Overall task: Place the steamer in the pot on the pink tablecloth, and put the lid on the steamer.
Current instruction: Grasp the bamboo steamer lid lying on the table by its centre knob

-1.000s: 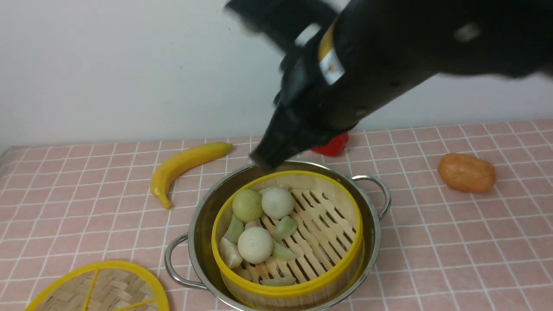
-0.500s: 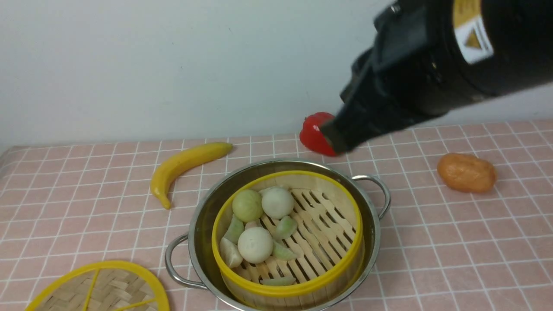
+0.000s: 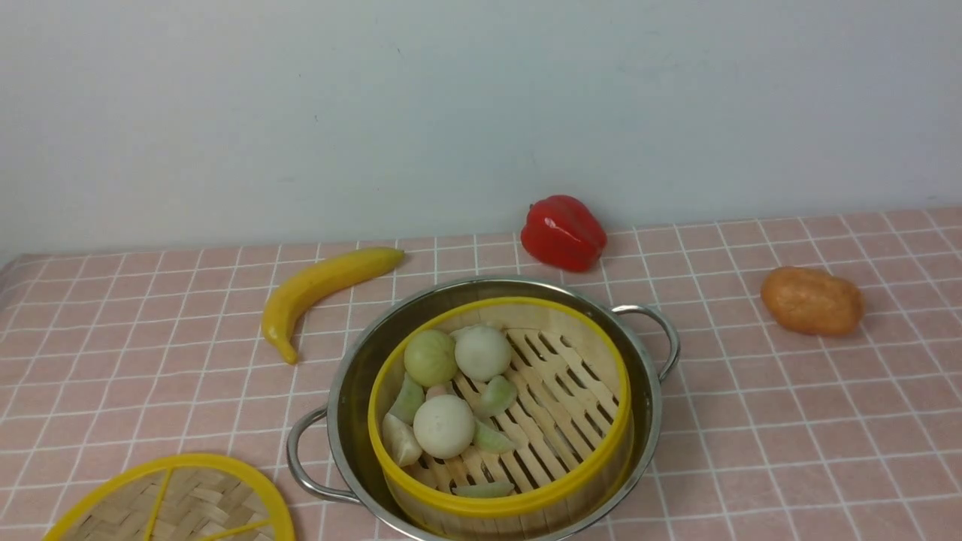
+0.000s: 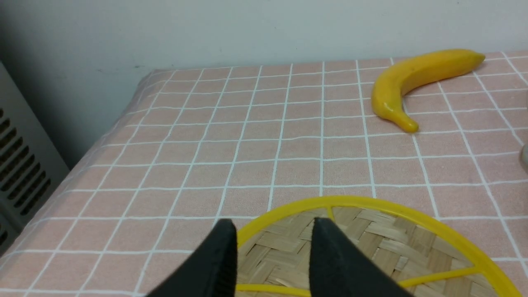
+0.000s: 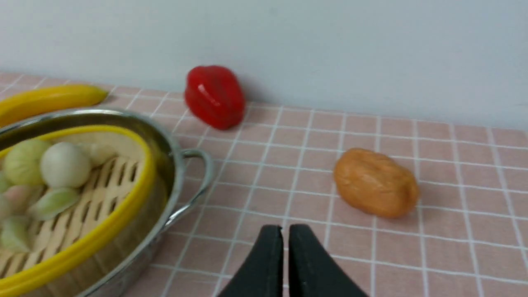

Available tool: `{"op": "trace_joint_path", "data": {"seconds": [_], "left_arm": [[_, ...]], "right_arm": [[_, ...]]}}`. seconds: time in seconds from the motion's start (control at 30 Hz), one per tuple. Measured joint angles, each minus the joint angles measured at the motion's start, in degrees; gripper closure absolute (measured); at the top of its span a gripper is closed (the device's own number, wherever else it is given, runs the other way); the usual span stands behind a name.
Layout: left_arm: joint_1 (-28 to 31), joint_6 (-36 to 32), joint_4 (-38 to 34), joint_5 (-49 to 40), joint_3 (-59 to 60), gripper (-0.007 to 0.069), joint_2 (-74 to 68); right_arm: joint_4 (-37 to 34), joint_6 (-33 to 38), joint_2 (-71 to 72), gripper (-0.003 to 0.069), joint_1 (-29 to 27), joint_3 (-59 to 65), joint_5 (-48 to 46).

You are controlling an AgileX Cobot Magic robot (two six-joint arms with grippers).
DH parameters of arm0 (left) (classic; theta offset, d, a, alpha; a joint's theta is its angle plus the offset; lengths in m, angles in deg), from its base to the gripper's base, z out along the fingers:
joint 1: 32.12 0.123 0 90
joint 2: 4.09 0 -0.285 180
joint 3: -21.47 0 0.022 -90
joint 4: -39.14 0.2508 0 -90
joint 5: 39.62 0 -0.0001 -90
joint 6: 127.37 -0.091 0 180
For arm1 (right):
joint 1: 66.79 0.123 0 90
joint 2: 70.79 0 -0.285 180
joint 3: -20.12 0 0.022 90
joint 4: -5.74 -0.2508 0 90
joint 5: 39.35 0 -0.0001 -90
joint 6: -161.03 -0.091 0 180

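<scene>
Bamboo steamer [image 3: 500,505] already sits in the steel pot [image 3: 654,421], probably ready for its lid [image 3: 282,507], which lies on the pink cloth [image 3: 751,421]. Left gripper's [image 4: 274,247] fingers are apart, holding nothing; right gripper's [image 5: 286,251] are slightly apart, empty too.

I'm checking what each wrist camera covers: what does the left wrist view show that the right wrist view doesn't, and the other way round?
Only the left wrist view: the woven lid, the left claw and a slotted grey panel.

Only the right wrist view: the steamer with food in it, the red pepper, the brown bread-like item and the right claw.

Both: the banana, the pink tablecloth and the pale wall.
</scene>
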Motion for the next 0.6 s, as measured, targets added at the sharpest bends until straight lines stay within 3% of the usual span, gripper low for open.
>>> {"op": "trace_joint_path", "data": {"seconds": [0.13,0.33,0.6], "left_arm": [[0.0,0.0,0.0,0.0,0.0,0.0382,0.0],[0.0,0.0,0.0,0.0,0.0,0.0382,0.0],[0.0,0.0,0.0,0.0,0.0,0.0382,0.0]], "right_arm": [[0.0,0.0,11.5,0.0593,-4.9,9.2,2.9],[0.9,0.0,23.9,0.0573,-5.4,15.6,1.8],[0.8,0.0,29.4,0.0554,-5.4,17.2,-5.6]]}}
